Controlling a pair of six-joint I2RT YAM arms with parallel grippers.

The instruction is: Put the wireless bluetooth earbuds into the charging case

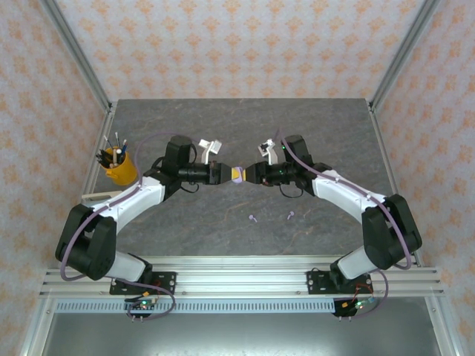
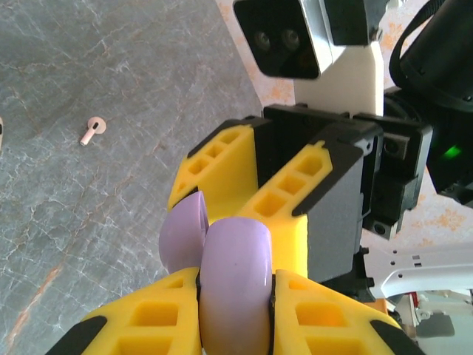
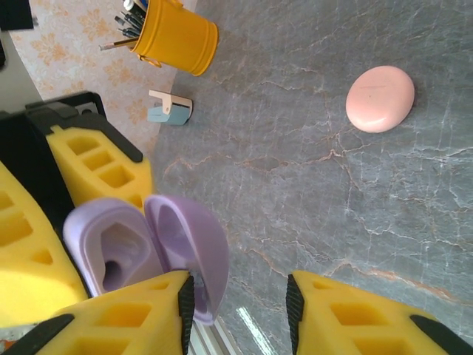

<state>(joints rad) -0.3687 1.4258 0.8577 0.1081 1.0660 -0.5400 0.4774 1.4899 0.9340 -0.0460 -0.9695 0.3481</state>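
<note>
Earbuds (image 1: 253, 218) lie loose near the bench's (image 1: 185, 222) front edge while the open lilac case (image 2: 235, 281) hangs above mid-bench, clenched in the left claw (image 1: 225, 173); the right claw (image 3: 240, 303), jaws apart at the lid (image 3: 188, 251), could twist the case loose or snap it shut.

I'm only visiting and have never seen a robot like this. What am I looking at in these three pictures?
These are two robot arms bolted to a table, each ending in a two-finger gripper. One picture looks down from above. The other two come from small cameras on the wrists, so the yellow fingers look huge. The left gripper is clamped on a lilac charging case, whose lid is open. The right gripper faces it with its fingers apart at the lid. On the table lie two tiny earbuds, a pink earbud, a closed pink case and a yellow pen cup.
</note>
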